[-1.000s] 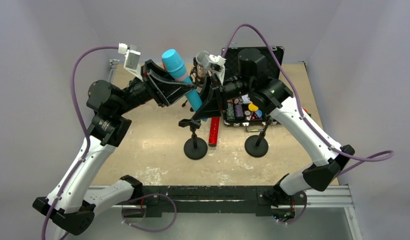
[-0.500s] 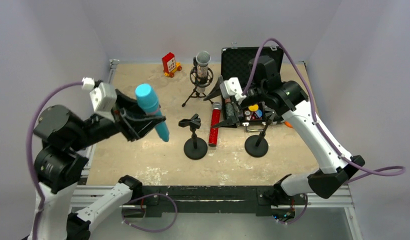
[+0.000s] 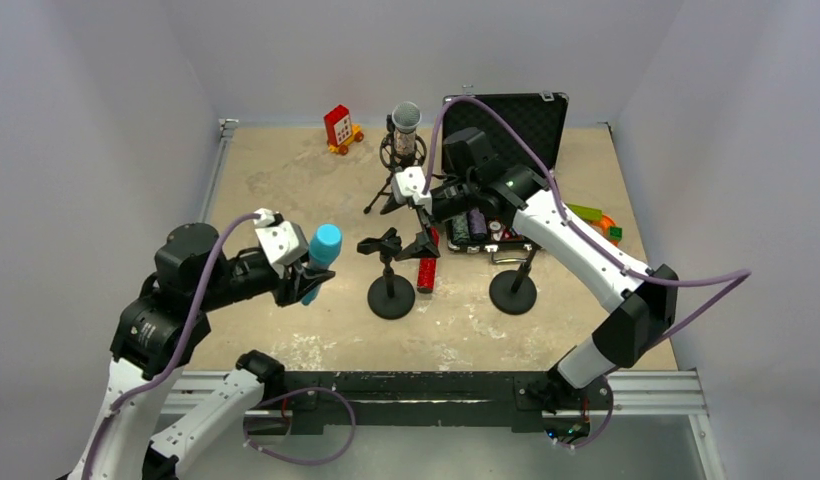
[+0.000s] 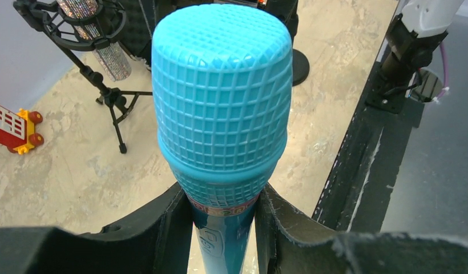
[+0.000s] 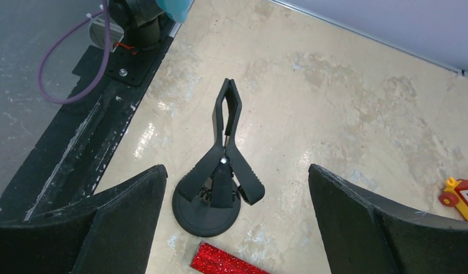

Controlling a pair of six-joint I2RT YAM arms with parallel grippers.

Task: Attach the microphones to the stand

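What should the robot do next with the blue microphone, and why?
Probably the right gripper should drop a little and squeeze the clip stand by its handles. Its jaws hang open right above that clip, which is empty, while the left gripper holds the blue microphone off to the side, ready to go in.

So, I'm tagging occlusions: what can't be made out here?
Red-glitter stick microphone: top view, head under the right gripper; right wrist view, cut by bottom edge.
Light-blue plastic microphone: left wrist view, handle cut by bottom edge.
Right-hand black round-base stand: top view, clip behind the right arm.
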